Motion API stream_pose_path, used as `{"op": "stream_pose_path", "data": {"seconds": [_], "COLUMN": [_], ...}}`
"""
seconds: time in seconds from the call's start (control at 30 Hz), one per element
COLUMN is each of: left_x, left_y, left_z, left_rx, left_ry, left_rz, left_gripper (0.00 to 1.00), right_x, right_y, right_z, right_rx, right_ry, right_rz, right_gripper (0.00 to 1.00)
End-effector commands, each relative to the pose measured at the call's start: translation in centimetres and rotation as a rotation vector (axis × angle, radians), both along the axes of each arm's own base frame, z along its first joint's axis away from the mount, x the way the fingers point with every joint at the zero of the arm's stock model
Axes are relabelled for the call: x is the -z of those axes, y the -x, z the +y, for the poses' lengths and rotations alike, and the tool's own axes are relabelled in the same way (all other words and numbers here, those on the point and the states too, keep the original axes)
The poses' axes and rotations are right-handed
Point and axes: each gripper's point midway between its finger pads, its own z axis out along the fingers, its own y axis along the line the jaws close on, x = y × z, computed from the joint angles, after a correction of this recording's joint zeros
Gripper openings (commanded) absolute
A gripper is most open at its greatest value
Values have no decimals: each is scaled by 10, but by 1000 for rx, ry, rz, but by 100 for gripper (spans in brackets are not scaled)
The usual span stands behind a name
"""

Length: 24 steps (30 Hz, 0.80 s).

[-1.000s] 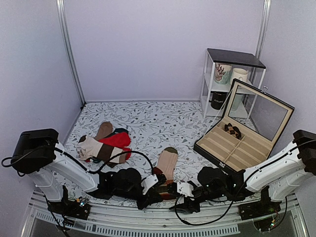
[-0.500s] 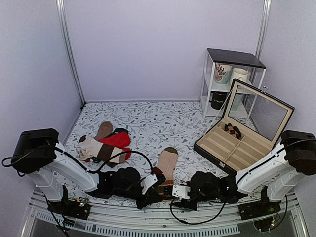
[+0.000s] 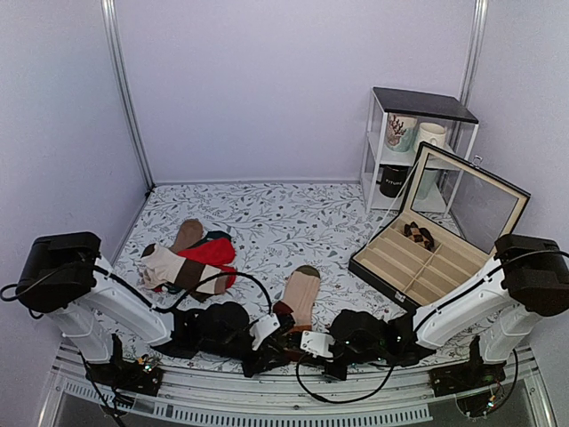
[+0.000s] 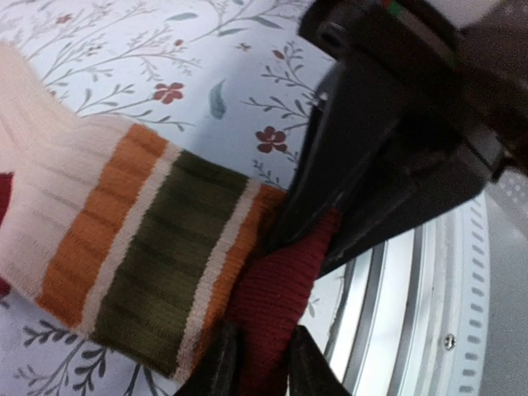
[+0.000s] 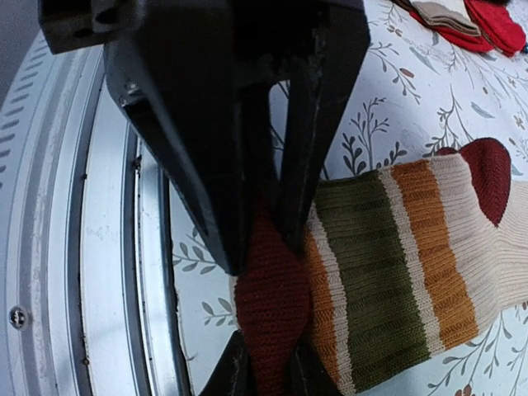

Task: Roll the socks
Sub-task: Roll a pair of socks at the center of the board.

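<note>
The socks (image 3: 300, 295) lie stacked in the near middle of the floral table, toe away from me, striped legs toward the front edge. In the left wrist view the striped leg (image 4: 140, 256) ends in a dark red cuff (image 4: 276, 305), and my left gripper (image 4: 262, 355) is opening around that cuff from below. The right arm's black fingers (image 4: 330, 190) pinch the same cuff from the other side. In the right wrist view my right gripper (image 5: 268, 363) is shut on the dark red cuff (image 5: 271, 297), facing the left arm's fingers (image 5: 206, 165). Both grippers (image 3: 283, 338) (image 3: 300, 343) meet at the cuff.
A heap of other socks (image 3: 173, 267), with a bright red one (image 3: 213, 252), lies at the left. An open black compartment box (image 3: 418, 262) stands at the right, a white shelf with mugs (image 3: 411, 133) behind it. The metal rail (image 3: 267, 391) runs just below the cuff.
My right gripper slid left along the front edge to the cuff and shut on it. The left arm kept its place at the cuff.
</note>
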Motion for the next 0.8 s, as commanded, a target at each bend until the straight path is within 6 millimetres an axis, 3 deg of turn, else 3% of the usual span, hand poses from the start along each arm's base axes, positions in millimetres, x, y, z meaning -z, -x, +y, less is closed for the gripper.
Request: {"op": "stream_pose_path", "data": {"seconds": [0.0,0.17,0.27,0.4,0.77], "left_x": [21,-58,-87,-86,-48], "left_y": [-14,-19,-11,-8,-2], "left_z": [42,30,31,31,14], "left_rx": [-88,-116,-70,-20,76], "left_ry": [-178,30,137,130,50], "left_rz": [-114,-427,-542,-598,-630], "left_gripper": [24,40,46,47,48], "right_x": [26,32,36,40,50], "right_y": [15,19,18,18,29], "right_z": [-14,-24,-27,-30,-41], "right_rx": [64,145,165,203,205], "right_ry": [89,96,110,170,259], "right_rz": [179,373,493,650,887], "right_gripper": [15,14,15,15,15]}}
